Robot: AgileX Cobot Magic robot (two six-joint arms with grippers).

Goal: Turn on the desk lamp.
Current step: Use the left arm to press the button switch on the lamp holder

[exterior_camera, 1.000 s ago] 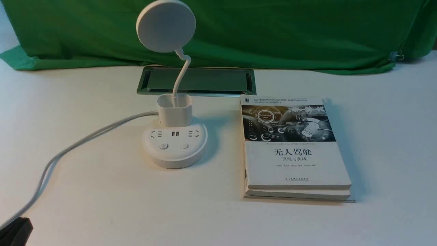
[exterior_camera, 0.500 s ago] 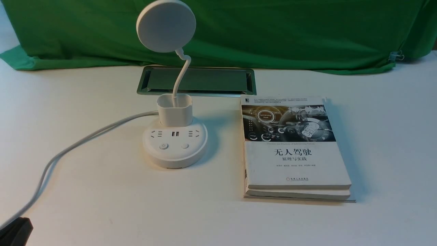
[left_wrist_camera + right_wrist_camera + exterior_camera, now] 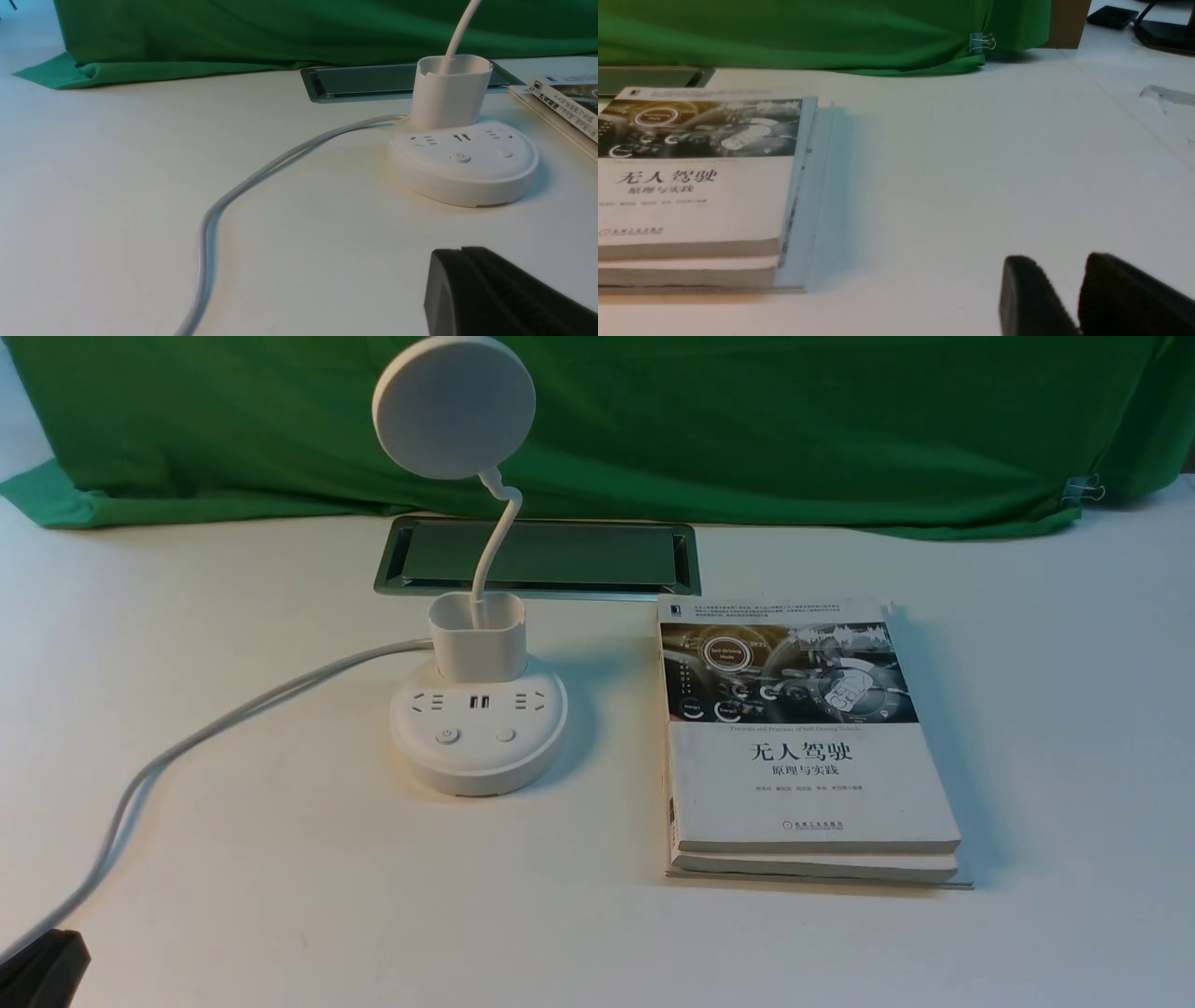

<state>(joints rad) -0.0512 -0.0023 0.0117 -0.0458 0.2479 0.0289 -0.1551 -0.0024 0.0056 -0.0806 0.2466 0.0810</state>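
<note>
Left fingers (image 3: 490, 289) are pressed together w/ nothing between them, low at the near-left corner of the tabletop (image 3: 280, 896). Right fingers (image 3: 1031, 298) show a slim gap, also empty, nr the near edge to the right of the book (image 3: 803, 747); front view doesn't catch them.

Re the desk lamp (image 3: 478, 644): it stands left of ctr, closer to the far edge than the near one. The book lies just beside it on the right, and the cord (image 3: 187, 747) trails toward the near-left corner. No glow shows at the head, so the press isn't done yet; step in hand is the reach.

Left arm is the closer one. Next move prob. calls for carrying the closed tips over the base and down onto the power btn (image 3: 449, 735), the left of two, w/o touching the second btn (image 3: 506, 735), the sockets or the cord. Light press only; the base could skid.
</note>
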